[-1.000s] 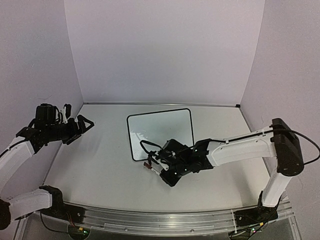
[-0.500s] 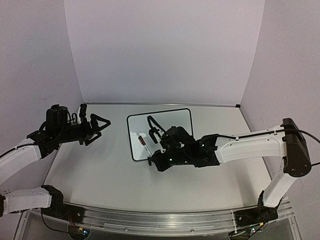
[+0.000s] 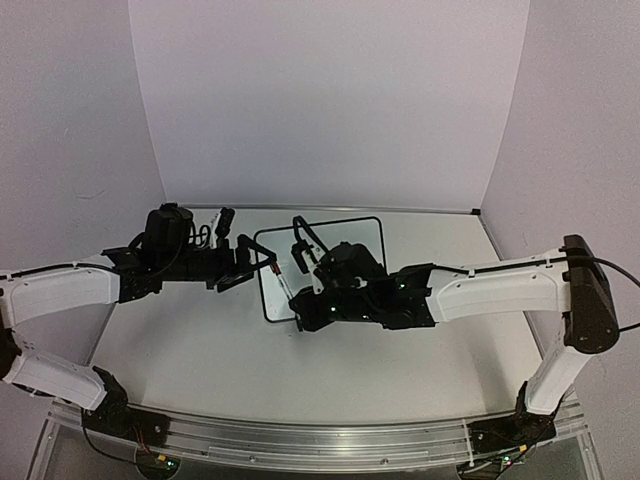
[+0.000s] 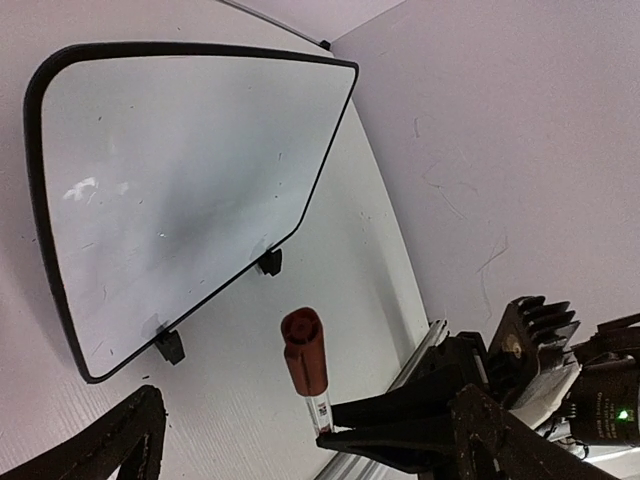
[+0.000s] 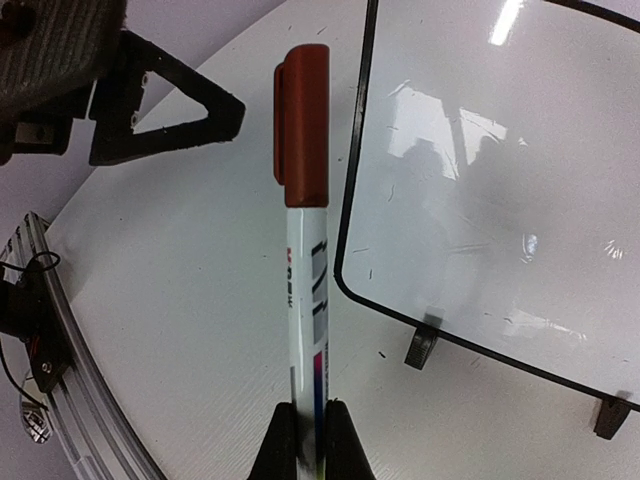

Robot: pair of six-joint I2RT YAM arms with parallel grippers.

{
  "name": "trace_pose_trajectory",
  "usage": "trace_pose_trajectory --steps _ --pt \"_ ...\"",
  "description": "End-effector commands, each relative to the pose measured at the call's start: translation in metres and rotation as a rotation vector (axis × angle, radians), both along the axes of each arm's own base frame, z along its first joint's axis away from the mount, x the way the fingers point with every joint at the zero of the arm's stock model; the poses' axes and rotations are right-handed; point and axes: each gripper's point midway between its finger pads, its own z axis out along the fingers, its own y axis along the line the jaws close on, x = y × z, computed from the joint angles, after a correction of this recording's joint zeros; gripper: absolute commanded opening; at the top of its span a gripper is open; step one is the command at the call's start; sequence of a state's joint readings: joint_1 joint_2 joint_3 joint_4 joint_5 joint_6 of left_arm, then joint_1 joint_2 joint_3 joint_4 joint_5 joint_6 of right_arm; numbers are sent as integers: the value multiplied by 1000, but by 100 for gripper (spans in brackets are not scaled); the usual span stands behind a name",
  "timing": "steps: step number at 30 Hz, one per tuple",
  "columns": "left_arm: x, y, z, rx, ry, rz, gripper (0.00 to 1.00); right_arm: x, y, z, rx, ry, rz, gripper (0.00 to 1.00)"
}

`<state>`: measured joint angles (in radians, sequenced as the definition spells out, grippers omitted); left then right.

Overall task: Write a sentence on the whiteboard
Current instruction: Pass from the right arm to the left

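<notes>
Clamping a red-capped marker (image 5: 302,200) in right hand (image 5: 308,420), cap toward left hand (image 3: 250,240) spread wide apart nearby, whiteboard (image 5: 480,180) just beyond both.

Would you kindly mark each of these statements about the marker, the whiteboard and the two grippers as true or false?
1. The right gripper is shut on the marker. True.
2. The marker's red cap has been pulled off. False: the cap sits on the marker's tip.
3. The left gripper is open and holds nothing. True.
4. A sentence is written on the whiteboard. False: its surface is blank, showing only reflections and faint smudges.
</notes>
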<state>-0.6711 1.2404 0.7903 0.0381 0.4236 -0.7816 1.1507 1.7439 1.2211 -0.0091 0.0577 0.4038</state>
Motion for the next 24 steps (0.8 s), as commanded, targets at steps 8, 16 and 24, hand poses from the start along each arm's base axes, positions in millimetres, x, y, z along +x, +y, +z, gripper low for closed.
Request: trace_pose_trajectory --steps 8,16,24 --pt "20 -18 28 -52 -83 0 55 -4 14 14 95 -26 43 0" --pt "24 -21 26 -63 -68 11 25 -4 17 9 81 -29 58 0" --pt "24 -18 30 -86 -52 38 0 3 8 18 91 -49 -2 10"
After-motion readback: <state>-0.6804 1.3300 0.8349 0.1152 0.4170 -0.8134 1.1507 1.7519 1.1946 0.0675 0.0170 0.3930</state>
